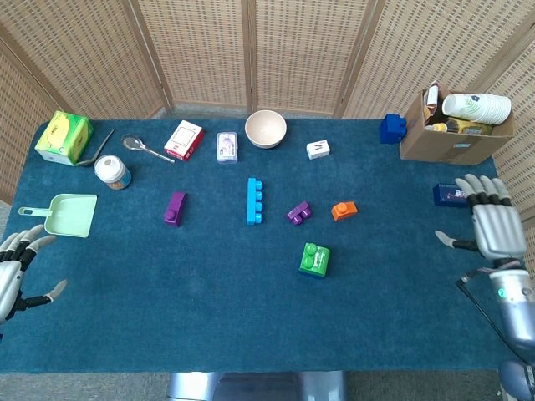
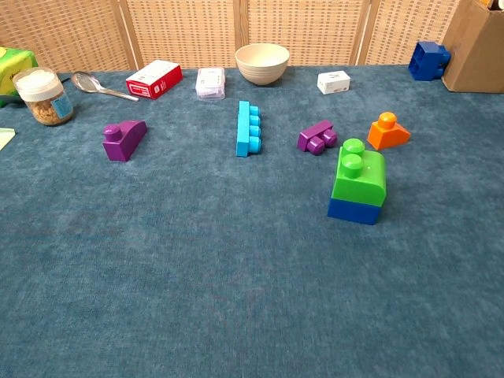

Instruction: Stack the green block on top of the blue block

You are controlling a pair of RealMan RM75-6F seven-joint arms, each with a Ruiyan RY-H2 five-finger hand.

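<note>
The green block (image 2: 360, 175) sits on top of the dark blue block (image 2: 353, 210), right of the table's middle; from the head view only the green block (image 1: 314, 260) shows clearly. My right hand (image 1: 489, 225) hovers open at the far right edge of the table, well away from the stack. At the far left edge my left hand (image 1: 15, 271) is open too, fingers spread, holding nothing. Neither hand appears in the chest view.
Near the stack lie an orange block (image 2: 387, 131), a small purple block (image 2: 316, 137) and a long light-blue brick (image 2: 248, 127). Another purple block (image 2: 124, 140) is further left. A bowl (image 2: 262, 63), small boxes, spoon, jar and a cardboard box (image 1: 454, 134) line the back.
</note>
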